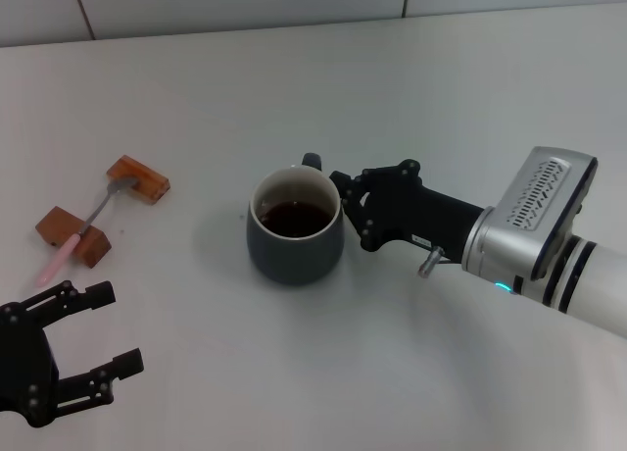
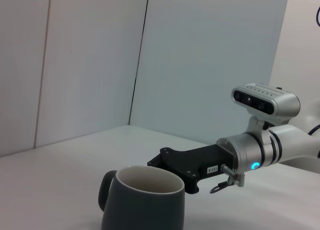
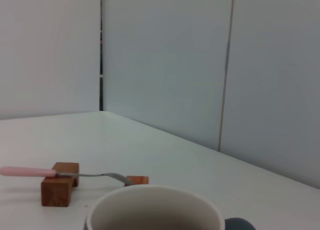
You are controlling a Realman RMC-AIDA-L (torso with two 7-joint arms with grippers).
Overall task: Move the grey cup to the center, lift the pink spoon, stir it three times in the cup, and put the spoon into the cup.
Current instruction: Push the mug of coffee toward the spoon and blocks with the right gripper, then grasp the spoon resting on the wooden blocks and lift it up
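Grey cup [image 1: 295, 237] sits mid counter [image 1: 411, 98], coffee inside. My right jaws [image 1: 345, 208] at its handle side, can't tell if gripping. Pink spoon [image 1: 80, 227] propped across wooden blocks [image 1: 137, 177], easy pickup. Left jaws [image 1: 93, 348] wide open, waiting nearby.

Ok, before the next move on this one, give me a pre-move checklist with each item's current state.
1. Grey cup upright near the table's middle, dark liquid inside: ok.
2. Right gripper at the cup's handle side; whether it grips the cup or has let go: cannot tell.
3. Pink spoon resting across two wooden blocks, uncovered: ok.
4. Left gripper open, near the table's front edge, apart from the spoon: ok.
5. Table between the spoon and the cup unobstructed: ok.
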